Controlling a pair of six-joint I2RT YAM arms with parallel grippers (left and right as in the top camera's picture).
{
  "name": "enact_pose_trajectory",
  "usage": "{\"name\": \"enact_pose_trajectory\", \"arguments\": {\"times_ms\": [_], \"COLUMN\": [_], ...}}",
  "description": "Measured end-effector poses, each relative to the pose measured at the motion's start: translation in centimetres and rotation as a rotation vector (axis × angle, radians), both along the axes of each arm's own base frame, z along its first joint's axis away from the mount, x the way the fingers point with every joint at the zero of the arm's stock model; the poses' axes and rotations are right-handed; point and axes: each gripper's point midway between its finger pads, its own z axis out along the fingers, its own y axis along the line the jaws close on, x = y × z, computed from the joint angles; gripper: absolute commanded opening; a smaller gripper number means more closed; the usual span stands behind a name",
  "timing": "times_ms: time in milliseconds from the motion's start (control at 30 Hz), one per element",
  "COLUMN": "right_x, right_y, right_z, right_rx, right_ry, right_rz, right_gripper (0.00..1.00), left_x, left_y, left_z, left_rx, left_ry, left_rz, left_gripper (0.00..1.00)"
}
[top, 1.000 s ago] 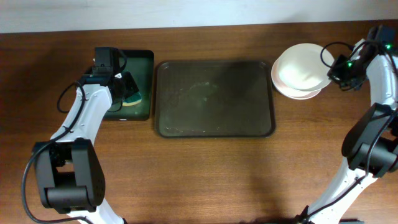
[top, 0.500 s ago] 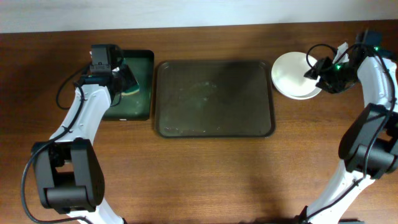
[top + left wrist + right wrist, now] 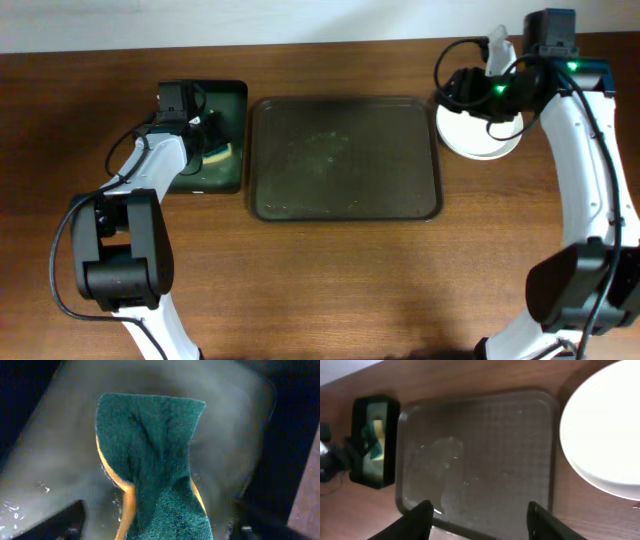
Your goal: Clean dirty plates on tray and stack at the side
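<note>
Left gripper spread, straddling sponge in bin, tray's 9 o'clock. Right gripper spread, empty; plates stacked at 3 o'clock.

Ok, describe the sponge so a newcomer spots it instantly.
Start at the big brown tray mid-table; left of it sits a smaller dark bin. The sponge lies inside, the only soft thing there, green scouring top over yellow.

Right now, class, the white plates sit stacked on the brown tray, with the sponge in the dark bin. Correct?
No. The overhead view shows the plates stacked on the table beside the tray, not on it. The sponge is in the dark bin.
</note>
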Motion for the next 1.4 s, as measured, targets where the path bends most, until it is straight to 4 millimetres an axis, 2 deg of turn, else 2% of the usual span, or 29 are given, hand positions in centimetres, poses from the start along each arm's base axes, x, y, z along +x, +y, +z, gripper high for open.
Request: {"name": "enact_pose_trajectory", "arguments": {"times_ms": [67, 133, 167, 200, 233, 333, 367, 400, 433, 467, 533, 567, 667, 800, 867, 1400], "right_x": [-0.8, -2.2, -2.9, -4.1, -5.5, -9.4, -10.2, -11.4, -12.9, -14.5, -17.1, -18.5, -21.1, -23.6, -24.2, -24.9], "right_y": [1.0, 1.7, 1.8, 1.8, 1.6, 1.5, 1.6, 1.7, 2.1, 2.6, 3.5, 3.8, 4.0, 3.8, 3.8, 4.0], "right_z": [1.0, 2.7, 3.4, 4.7, 5.0, 6.5, 6.9, 7.3, 7.4, 7.3, 6.7, 6.3, 6.1, 6.3, 6.5, 6.0], "right_rx": [-0.010, -0.022, -0.029, -0.042, -0.055, -0.081, -0.087, -0.097, -0.102, -0.105, -0.110, -0.113, -0.121, -0.123, -0.123, -0.135], "right_ry": [-0.015, -0.038, -0.043, -0.062, -0.040, -0.024, -0.035, -0.048, -0.056, -0.065, -0.099, -0.136, -0.266, -0.377, -0.399, -0.379], "right_rz": [0.023, 0.044, 0.048, 0.046, 0.047, 0.054, 0.062, 0.073, 0.090, 0.114, 0.152, 0.169, 0.181, 0.173, 0.171, 0.192], "right_gripper": [0.63, 0.64, 0.64, 0.63, 0.63, 0.63, 0.63, 0.63, 0.63, 0.63, 0.67, 0.96, 0.98, 0.98, 0.98, 0.98], "left_x": [-0.1, -0.3, -0.4, -0.8, -1.2, -4.6, -5.9, -7.1, -9.4, -11.7, -15.1, -16.4, -18.2, -18.1, -18.0, -18.0], "left_y": [0.0, -0.1, -0.1, -0.1, -0.1, -0.2, -0.2, -0.2, -0.2, -0.3, -0.1, 0.1, 0.5, 0.7, 0.7, 0.8], "left_z": [0.3, 1.8, 3.3, 5.7, 7.5, 12.2, 13.8, 14.6, 15.4, 15.7, 15.8, 15.8, 15.9, 15.9, 15.9, 15.9], "left_rx": [0.001, 0.000, 0.001, 0.001, 0.002, 0.000, -0.001, 0.001, 0.000, -0.001, 0.010, 0.019, 0.040, 0.048, 0.050, 0.052], "left_ry": [-0.002, -0.018, -0.039, -0.068, -0.090, -0.089, -0.089, -0.076, -0.034, 0.020, 0.110, 0.147, 0.190, 0.184, 0.179, 0.179], "left_rz": [-0.004, -0.006, -0.006, -0.006, -0.006, -0.008, -0.008, -0.007, -0.007, -0.006, 0.000, 0.005, 0.015, 0.024, 0.027, 0.030], "left_gripper": [0.99, 0.99, 0.99, 0.99, 0.99, 0.99, 0.99, 0.99, 0.99, 0.99, 0.99, 0.99, 0.99, 0.99, 1.00, 0.99]}}
